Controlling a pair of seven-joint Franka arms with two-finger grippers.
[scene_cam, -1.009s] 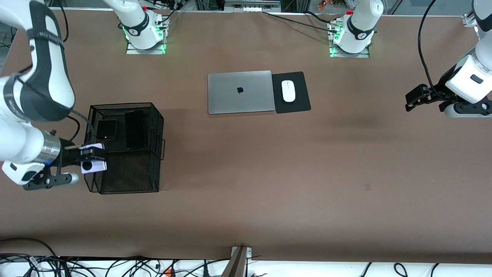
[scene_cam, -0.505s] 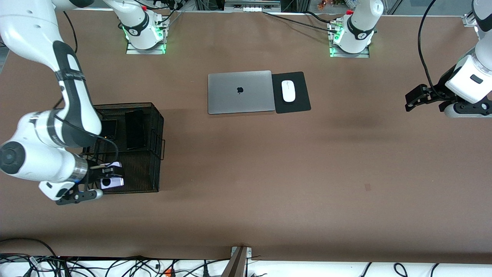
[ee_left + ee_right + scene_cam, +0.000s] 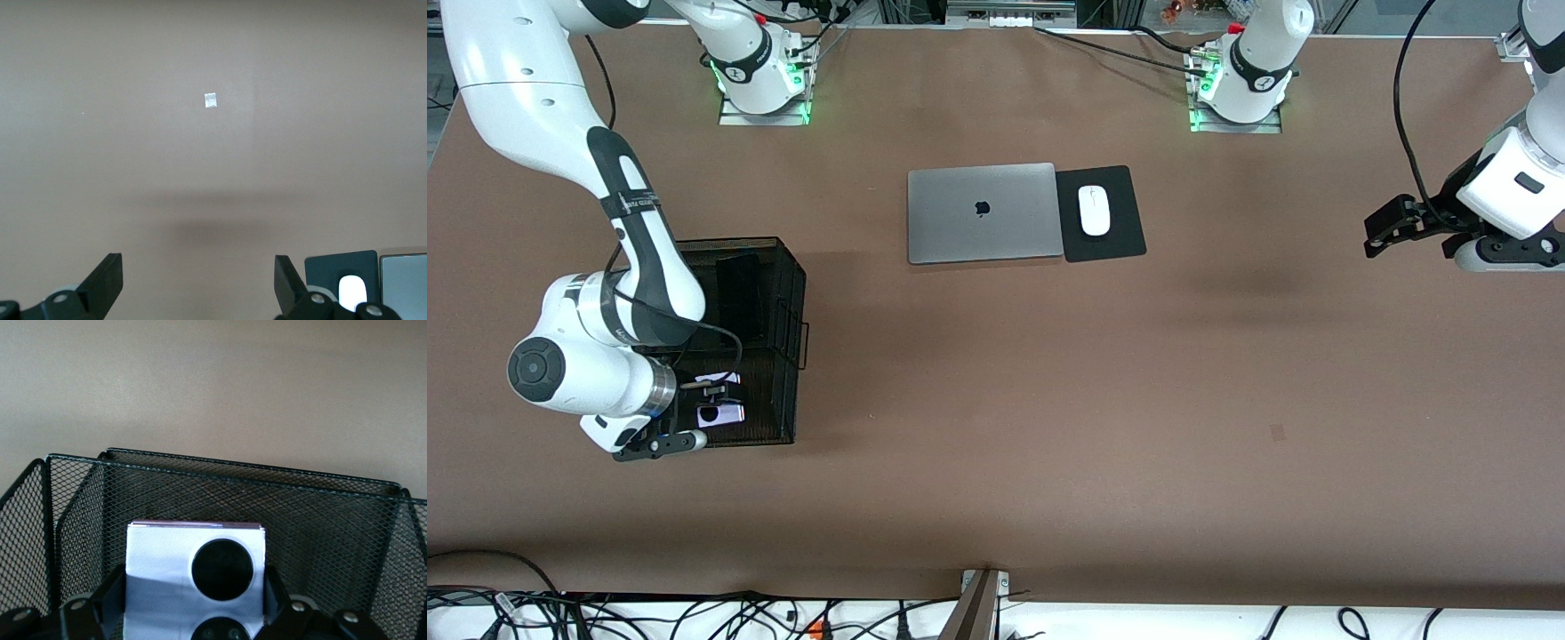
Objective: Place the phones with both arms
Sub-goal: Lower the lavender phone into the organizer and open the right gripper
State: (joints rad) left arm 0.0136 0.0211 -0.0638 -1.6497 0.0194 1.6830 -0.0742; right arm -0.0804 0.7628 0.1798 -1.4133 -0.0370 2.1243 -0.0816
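My right gripper point(image 3: 708, 400) is shut on the pale lilac-white phone point(image 3: 729, 414) and holds it low inside the black wire basket point(image 3: 791, 293), in the part nearer the front camera. In the right wrist view the phone point(image 3: 160, 577) sits between my fingers point(image 3: 112, 590), its black camera circles showing, with the basket wall point(image 3: 280, 513) ahead. The long black phone point(image 3: 740, 298) lies in the basket's farther part. The squarish black folded phone is hidden by the right arm. My left gripper point(image 3: 1383, 229) waits open and empty over bare table at the left arm's end, and also shows in the left wrist view point(image 3: 198, 283).
A shut silver laptop point(image 3: 983, 213) lies mid-table with a white mouse point(image 3: 1094, 210) on a black pad point(image 3: 1125, 242) beside it. The left wrist view shows the mouse point(image 3: 351, 291), pad point(image 3: 327, 267) and laptop point(image 3: 403, 283). Cables run along the table's edge nearest the front camera.
The right arm swung over the basket and lowered the lilac-white phone from the basket's outer rim down into its nearer part. The left arm has not moved.
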